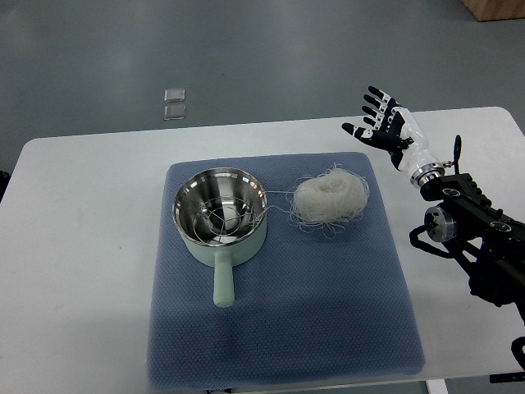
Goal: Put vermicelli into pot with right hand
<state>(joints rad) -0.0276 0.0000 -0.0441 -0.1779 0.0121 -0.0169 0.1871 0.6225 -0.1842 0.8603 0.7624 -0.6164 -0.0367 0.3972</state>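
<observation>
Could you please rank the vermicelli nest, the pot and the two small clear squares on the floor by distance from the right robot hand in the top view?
From the right robot hand:
1. Vermicelli nest, on the mat's right part.
2. Pot, left of the nest.
3. Clear squares, on the floor beyond the table.

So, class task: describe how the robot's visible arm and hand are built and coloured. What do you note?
Only the right hand shows. It has a white palm shell and segmented black-and-white fingers with dark tips. A silver ring forms the wrist. Behind it runs a black forearm of angular metal parts, with a round silver-grey cap on its side and thin black cables looping beside it.
</observation>
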